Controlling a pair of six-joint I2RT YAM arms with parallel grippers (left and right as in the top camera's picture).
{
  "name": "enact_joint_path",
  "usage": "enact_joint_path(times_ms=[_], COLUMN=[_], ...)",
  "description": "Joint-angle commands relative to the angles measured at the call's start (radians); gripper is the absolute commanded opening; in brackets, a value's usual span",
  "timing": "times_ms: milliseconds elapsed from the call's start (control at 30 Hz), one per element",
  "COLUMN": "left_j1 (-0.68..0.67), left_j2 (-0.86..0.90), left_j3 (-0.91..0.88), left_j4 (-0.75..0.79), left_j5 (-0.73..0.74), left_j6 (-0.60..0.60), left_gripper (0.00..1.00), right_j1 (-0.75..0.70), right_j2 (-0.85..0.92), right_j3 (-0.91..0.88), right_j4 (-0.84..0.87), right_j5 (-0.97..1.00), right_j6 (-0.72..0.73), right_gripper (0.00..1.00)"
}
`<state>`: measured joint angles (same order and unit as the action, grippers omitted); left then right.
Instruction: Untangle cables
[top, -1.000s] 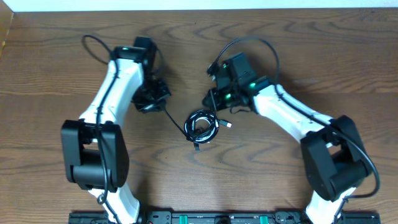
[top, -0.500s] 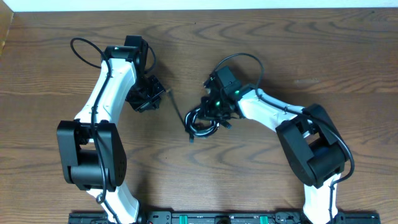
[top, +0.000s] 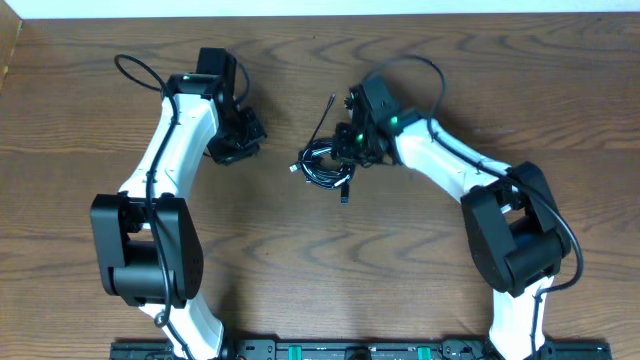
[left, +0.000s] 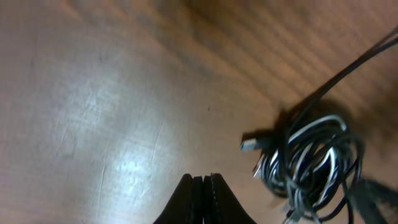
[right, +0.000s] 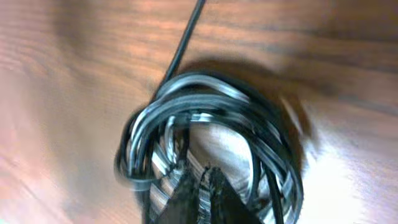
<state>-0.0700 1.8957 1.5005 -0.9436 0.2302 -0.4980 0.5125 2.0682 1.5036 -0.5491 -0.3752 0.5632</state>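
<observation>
Overhead view: the coiled bundle of thin black and white cables (top: 322, 166) lies on the brown wood-grain worktop (top: 420, 270), a little above the centre of the frame. It is one ring of loops with an open middle. Only a single black strand (top: 325, 118) runs free, toward the upper middle. The left gripper (top: 240, 138) stands well apart from the bundle, on its left. The right gripper (top: 350, 152) is at the bundle's right edge. Judgement: the task is barely begun, with no cable separated and laid out and nearly all of the untangling left. Left wrist view: the left gripper (left: 202, 179) has its jaws together on nothing, over bare worktop (left: 93, 93). The cables (left: 311, 163) sit at the lower right of the frame, with a silver-tipped plug (left: 250, 144) sticking out on their left side. Right wrist view: the right gripper (right: 200, 173) sits inside the ring of cables (right: 205, 87), its tips very close together. The picture is blurred, so whether they pinch a strand cannot be told. Markings: no brand, label or writing can be read in any view.
</observation>
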Motion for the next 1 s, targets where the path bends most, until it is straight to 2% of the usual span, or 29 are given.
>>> enact_joint_path(times_ms=[0,100,200,267,333,367,400,467,500,567,667,800,900,967], left_j1=[0.007,-0.009,-0.035,-0.029,0.000,0.014,0.029,0.062,0.074,0.090,0.104,0.100,0.097,0.097], left_j2=[-0.011,-0.002,0.016,0.027,0.029,0.029,0.029,0.031,0.033,0.040,0.054,0.061,0.061,0.061], left_j3=[0.007,0.005,-0.014,-0.018,-0.018,-0.018,-0.018,-0.018,-0.018,-0.018,-0.019,-0.019,-0.019,-0.020], left_j4=[0.016,0.022,0.016,0.009,0.015,0.021,0.029,0.048,0.057,0.075,0.111,0.145,0.160,0.160], left_j5=[0.002,0.056,0.061,0.030,0.034,0.042,0.054,0.057,0.056,0.050,0.045,0.045,0.045,0.044], left_j6=[-0.058,-0.061,-0.058,-0.058,-0.079,-0.083,-0.083,-0.078,-0.074,-0.072,-0.068,-0.007,0.043,0.054], left_gripper=[0.08,0.08,0.08,0.12,0.17,0.21,0.22,0.22,0.22,0.22,0.22,0.22,0.22,0.22], right_j1=[0.002,-0.005,-0.016,-0.016,-0.006,-0.001,0.004,0.019,0.028,0.051,0.103,0.173,0.217,0.232], right_j2=[-0.048,-0.048,-0.048,-0.038,-0.028,-0.027,-0.026,-0.027,-0.027,-0.018,-0.001,0.031,0.068,0.089], right_j3=[0.179,0.263,0.283,0.282,0.282,0.282,0.282,0.282,0.282,0.282,0.281,0.280,0.280,0.280], right_j4=[-0.150,-0.228,-0.237,-0.237,-0.233,-0.227,-0.210,-0.192,-0.174,-0.171,-0.179,-0.174,-0.173,-0.171], right_j5=[0.061,0.115,0.021,-0.068,-0.072,-0.071,-0.067,-0.092,-0.111,-0.104,0.000,0.177,0.235,0.280], right_j6=[-0.339,-0.422,-0.532,-0.660,-0.771,-0.805,-0.829,-0.830,-0.832,-0.928,-1.044,-1.167,-1.277,-1.302], right_gripper=[0.09,0.16,0.18,0.28,0.36,0.51,0.85,0.86,0.79,0.71,0.52,0.39,0.39,0.38])
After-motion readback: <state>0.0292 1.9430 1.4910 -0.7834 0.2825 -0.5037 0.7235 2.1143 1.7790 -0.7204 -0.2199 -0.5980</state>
